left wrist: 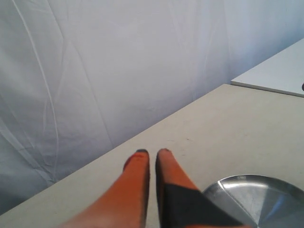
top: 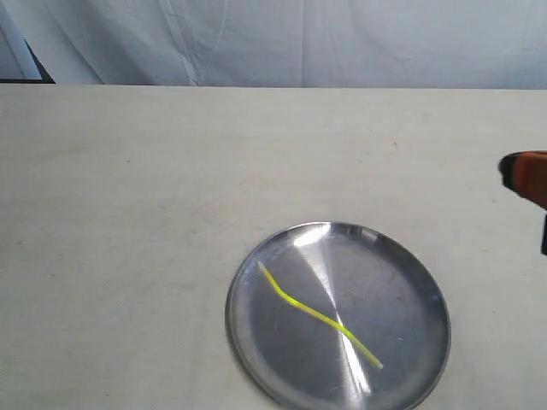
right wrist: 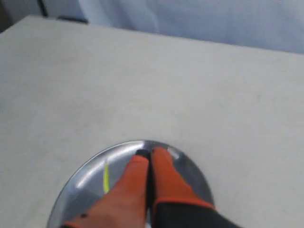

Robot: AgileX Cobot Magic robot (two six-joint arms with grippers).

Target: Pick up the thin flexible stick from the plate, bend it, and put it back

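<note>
The thin yellow-green stick point(top: 318, 314) lies slightly kinked across the round silver plate point(top: 410, 265), running from the plate's upper left toward its lower right. A short piece of the stick point(right wrist: 106, 176) shows in the right wrist view. My right gripper point(right wrist: 151, 153) hangs shut high over the table, to the right of the plate point(right wrist: 83, 175), nothing between its orange fingers; only its tip point(top: 523, 175) shows at the exterior view's right edge. My left gripper point(left wrist: 151, 153) is shut and empty over bare table, with the plate's rim point(left wrist: 223, 184) beside it. It is outside the exterior view.
The plate rests on a pale table point(top: 171, 188) near its front. A white cloth backdrop point(top: 299, 43) hangs behind the table's far edge. A second white surface point(left wrist: 280, 71) shows in the left wrist view beyond the table.
</note>
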